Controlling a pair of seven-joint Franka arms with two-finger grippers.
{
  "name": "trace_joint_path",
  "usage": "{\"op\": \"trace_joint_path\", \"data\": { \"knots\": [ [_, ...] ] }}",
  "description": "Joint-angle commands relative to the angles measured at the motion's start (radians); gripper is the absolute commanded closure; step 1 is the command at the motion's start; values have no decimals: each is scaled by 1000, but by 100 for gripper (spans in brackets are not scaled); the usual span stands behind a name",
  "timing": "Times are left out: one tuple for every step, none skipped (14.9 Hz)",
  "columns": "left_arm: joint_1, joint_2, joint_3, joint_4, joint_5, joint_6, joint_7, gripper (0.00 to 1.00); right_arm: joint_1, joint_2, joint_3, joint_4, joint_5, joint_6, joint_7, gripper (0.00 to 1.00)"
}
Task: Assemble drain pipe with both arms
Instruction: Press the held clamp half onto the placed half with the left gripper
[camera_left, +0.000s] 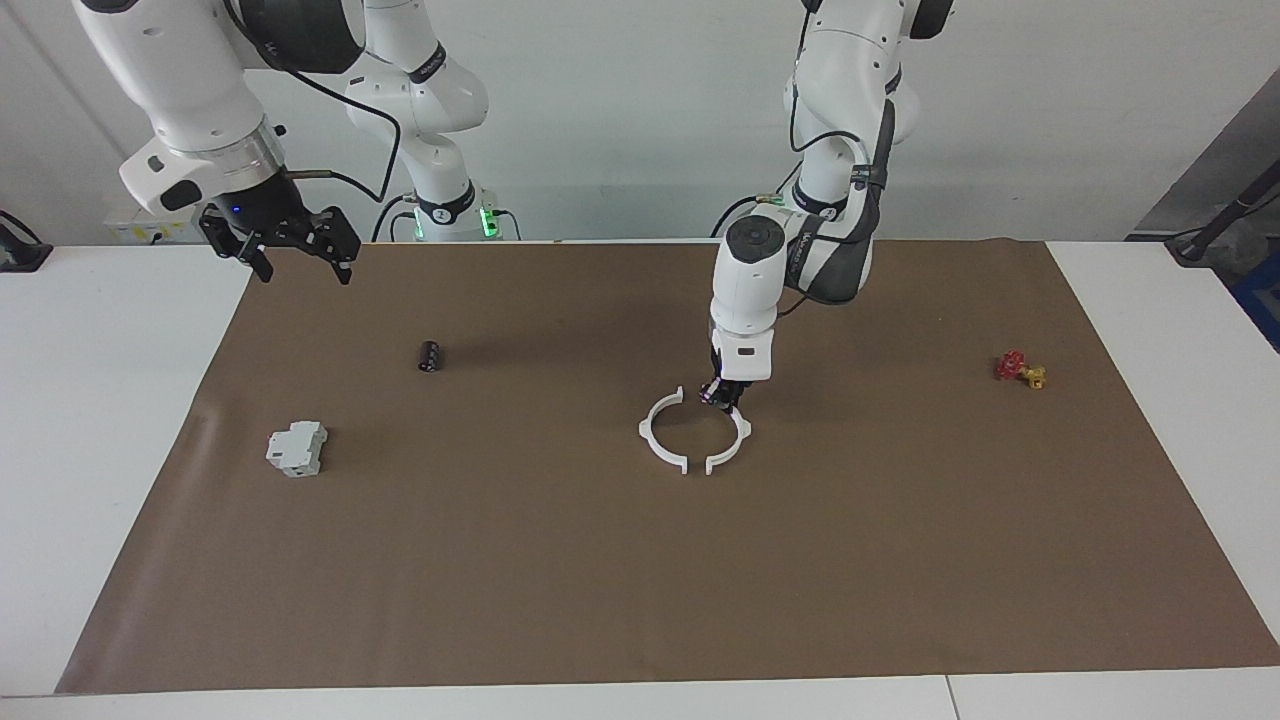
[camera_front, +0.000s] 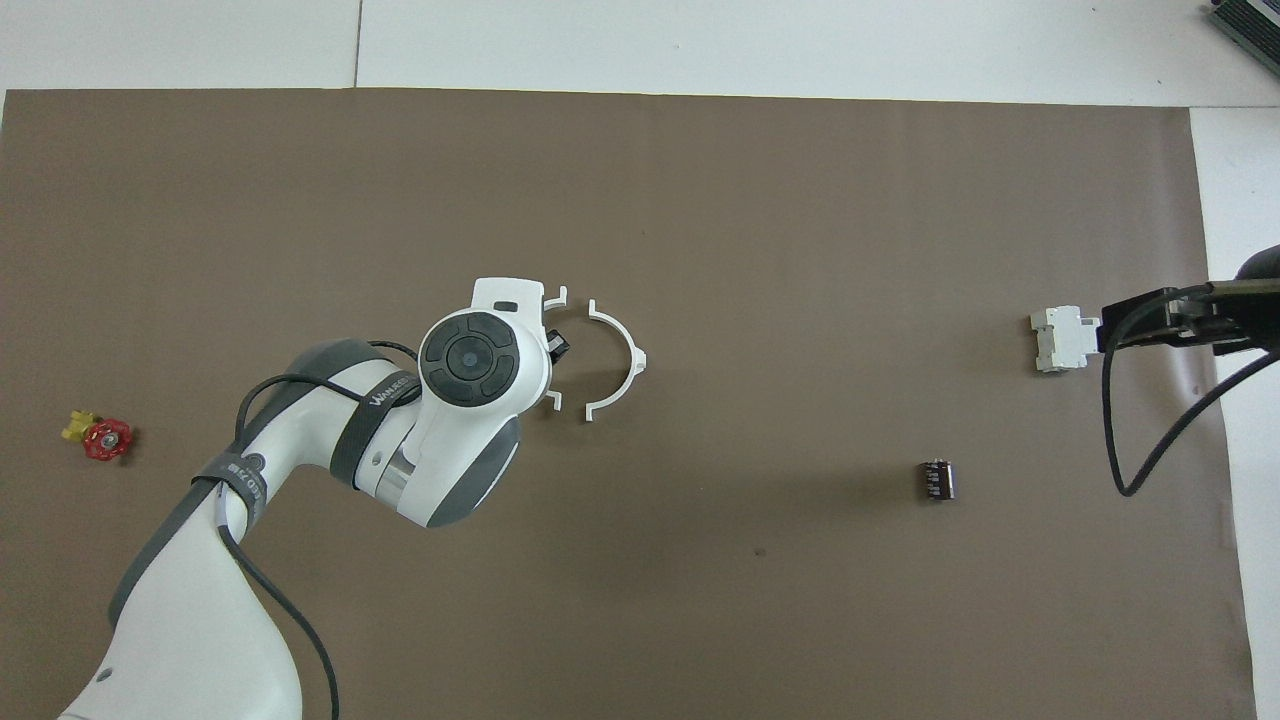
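The drain pipe lies mid-mat as two thin white half-rings facing each other. My left gripper (camera_left: 722, 394) is down at the mat, shut on the robot-side end of one half-ring (camera_left: 739, 446). In the overhead view the hand hides most of this half (camera_front: 556, 296). The other half-ring (camera_left: 649, 446) (camera_front: 632, 345) lies free toward the right arm's end. Small gaps separate the facing ends. My right gripper (camera_left: 303, 268) (camera_front: 1104, 335) waits open and empty, up in the air over the mat's edge at the right arm's end.
A grey-white boxy block (camera_left: 297, 448) (camera_front: 1060, 338) and a small black cylinder (camera_left: 430, 356) (camera_front: 936, 479) lie toward the right arm's end. A red-and-yellow valve piece (camera_left: 1020, 369) (camera_front: 98, 436) lies toward the left arm's end. A brown mat (camera_left: 640, 580) covers the table.
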Motion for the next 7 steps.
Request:
{"op": "trace_joint_path", "data": {
  "knots": [
    [-19, 53, 15, 42, 19, 5, -27, 100, -6, -9, 2, -12, 4, 16, -11, 0],
    [-19, 65, 15, 54, 21, 3, -26, 100, -6, -9, 2, -12, 4, 16, -11, 0],
    [-19, 67, 15, 56, 21, 3, -27, 100, -6, -11, 2, -12, 4, 16, -11, 0],
    [-19, 68, 15, 59, 19, 3, -27, 100, -6, -11, 2, -12, 2, 16, -11, 0],
    [-20, 70, 15, 62, 19, 3, -27, 100, -6, -11, 2, -12, 4, 16, -11, 0],
    [-22, 70, 15, 62, 19, 2, -27, 100, -6, -11, 2, -12, 4, 16, -11, 0],
    [-22, 70, 15, 62, 19, -3, -27, 100, -6, -9, 2, -12, 4, 16, -11, 0]
  ]
}}
